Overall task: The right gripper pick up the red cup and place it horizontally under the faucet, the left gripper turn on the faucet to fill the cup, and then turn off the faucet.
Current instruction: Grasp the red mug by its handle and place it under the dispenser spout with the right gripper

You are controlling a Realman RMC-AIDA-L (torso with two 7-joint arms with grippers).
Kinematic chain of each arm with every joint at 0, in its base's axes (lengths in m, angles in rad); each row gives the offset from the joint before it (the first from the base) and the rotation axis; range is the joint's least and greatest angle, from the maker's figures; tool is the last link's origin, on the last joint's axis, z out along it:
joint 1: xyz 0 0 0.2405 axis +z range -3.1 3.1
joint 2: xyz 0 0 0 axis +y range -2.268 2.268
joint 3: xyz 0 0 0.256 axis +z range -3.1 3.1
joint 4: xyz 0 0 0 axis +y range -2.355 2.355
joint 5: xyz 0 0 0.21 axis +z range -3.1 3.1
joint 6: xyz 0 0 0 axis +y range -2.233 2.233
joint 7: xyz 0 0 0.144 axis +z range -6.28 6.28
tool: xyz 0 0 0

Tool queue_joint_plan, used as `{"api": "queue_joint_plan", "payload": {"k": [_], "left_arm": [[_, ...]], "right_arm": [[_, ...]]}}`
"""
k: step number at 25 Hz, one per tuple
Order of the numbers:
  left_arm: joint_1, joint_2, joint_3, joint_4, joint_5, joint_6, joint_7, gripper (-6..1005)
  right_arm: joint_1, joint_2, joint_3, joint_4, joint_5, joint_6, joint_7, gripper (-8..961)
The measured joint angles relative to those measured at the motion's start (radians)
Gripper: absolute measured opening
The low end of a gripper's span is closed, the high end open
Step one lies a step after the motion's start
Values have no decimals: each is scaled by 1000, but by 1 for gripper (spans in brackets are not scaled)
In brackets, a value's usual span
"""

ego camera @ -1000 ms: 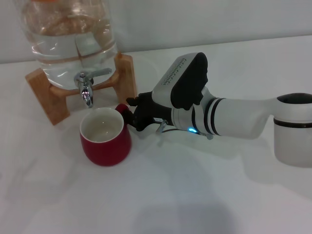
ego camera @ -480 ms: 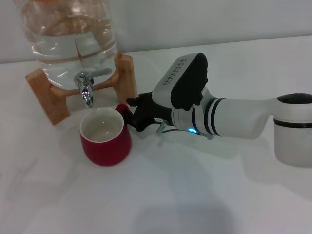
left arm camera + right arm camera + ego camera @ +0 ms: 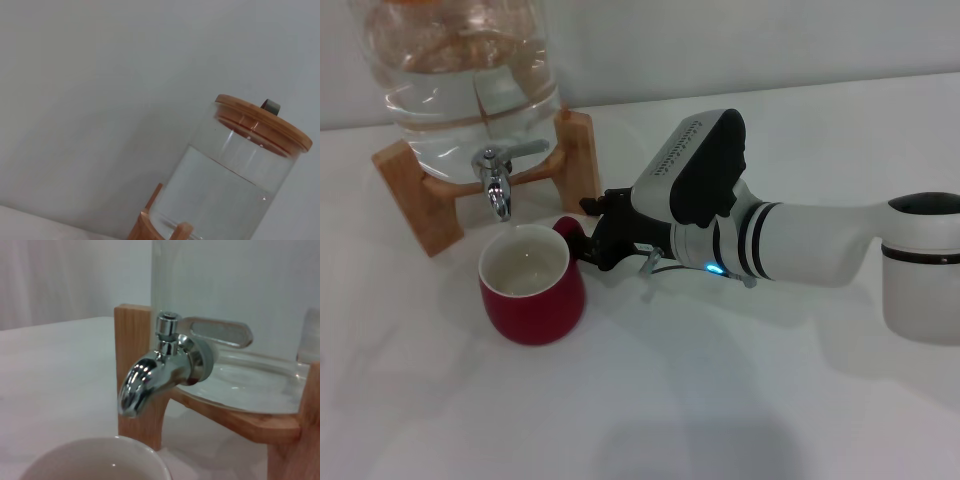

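My right gripper (image 3: 588, 236) is letting go of the handle of the red cup (image 3: 531, 287), fingers loosening round the loop at the cup's right side. Cup sits upright on the white table (image 3: 720, 400), mouth open, just in front of and below the faucet (image 3: 498, 178). In the right wrist view the spout (image 3: 145, 380) hangs above the cup's pale rim (image 3: 95, 460), though whether it is squarely over the mouth I can't quite tell.

Step in hand: placing the cup under the faucet, nearly done. No water is running; the lever points sideways.

Left gripper is out of sight; its wrist camera looks at the glass jar (image 3: 235, 175) and wooden lid (image 3: 260, 122).

Next: finish letting go, then bring the left gripper to the lever.
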Motion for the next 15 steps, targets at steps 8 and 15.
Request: {"api": "queue_joint_plan", "payload": {"k": [8,15], "left_arm": [[0,0,0,2,0,0,0,892],[0,0,0,2,0,1,0,892]], "right_arm": [[-2,-4,0,4,0,23,0,454],[-2,-4,3,-1,0,29,0,454]]}}
